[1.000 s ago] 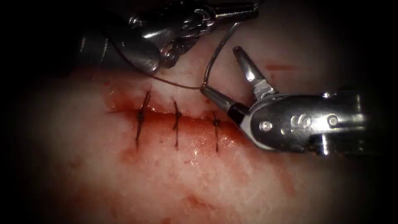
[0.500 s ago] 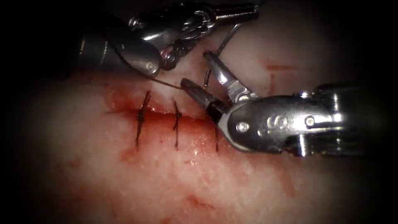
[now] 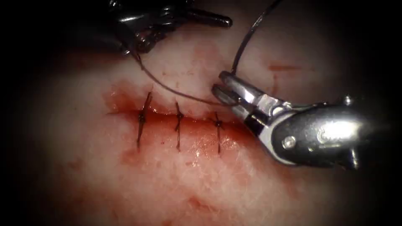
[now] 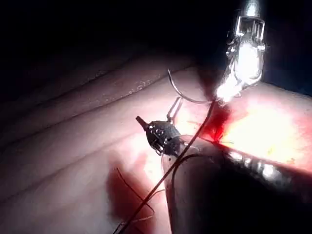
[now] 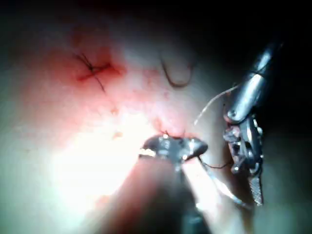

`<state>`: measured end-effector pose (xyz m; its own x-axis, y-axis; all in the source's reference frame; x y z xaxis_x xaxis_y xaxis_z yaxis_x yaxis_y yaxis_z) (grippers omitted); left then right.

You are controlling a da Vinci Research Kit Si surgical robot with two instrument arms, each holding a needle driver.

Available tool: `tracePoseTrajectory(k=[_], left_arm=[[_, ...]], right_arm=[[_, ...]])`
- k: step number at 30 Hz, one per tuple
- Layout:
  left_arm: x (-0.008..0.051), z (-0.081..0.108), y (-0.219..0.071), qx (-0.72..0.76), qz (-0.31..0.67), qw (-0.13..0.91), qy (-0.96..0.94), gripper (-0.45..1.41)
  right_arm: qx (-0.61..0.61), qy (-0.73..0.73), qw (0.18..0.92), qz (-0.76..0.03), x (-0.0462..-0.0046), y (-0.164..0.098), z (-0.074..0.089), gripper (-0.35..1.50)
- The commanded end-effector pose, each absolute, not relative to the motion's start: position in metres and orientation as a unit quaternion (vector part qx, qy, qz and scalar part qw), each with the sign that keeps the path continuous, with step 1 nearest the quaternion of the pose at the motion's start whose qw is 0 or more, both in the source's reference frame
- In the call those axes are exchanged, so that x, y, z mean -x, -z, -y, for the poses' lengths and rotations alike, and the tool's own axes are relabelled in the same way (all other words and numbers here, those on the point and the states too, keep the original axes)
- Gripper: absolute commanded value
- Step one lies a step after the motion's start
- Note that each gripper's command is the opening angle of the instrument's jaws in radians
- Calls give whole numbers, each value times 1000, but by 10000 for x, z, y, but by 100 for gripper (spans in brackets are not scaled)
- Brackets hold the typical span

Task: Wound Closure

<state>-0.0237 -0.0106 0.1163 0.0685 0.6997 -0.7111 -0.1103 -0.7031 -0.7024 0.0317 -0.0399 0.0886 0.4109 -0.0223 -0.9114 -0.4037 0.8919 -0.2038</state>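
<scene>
The right tool (image 3: 218, 83), jaws now closed on the needle (image 3: 247, 39), is withdrawn rightward; the left tool (image 3: 209, 19) is open.

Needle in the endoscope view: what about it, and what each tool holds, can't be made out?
- Needle tip: endoscope view, cut off by the top edge.
- Left tool: how the thread lies by its open jaws, endoscope view, lost in shadow where the thread reaches it.
- Right tool: shut on the needle's tail end; its own jaws cover the exact grip point.
</scene>
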Motion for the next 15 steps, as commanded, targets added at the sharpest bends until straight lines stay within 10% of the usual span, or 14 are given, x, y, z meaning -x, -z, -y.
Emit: tracePoseTrajectory(k=[1,15], left_arm=[[238,102,-1167,668,209,293,-652,120],[250,131,-1160,668,-8,60,-742,113]], right_arm=[[187,-140,811,-536,-314,-886,400,-35],[2,-427,687,-588,-283,-876,375,-35]])
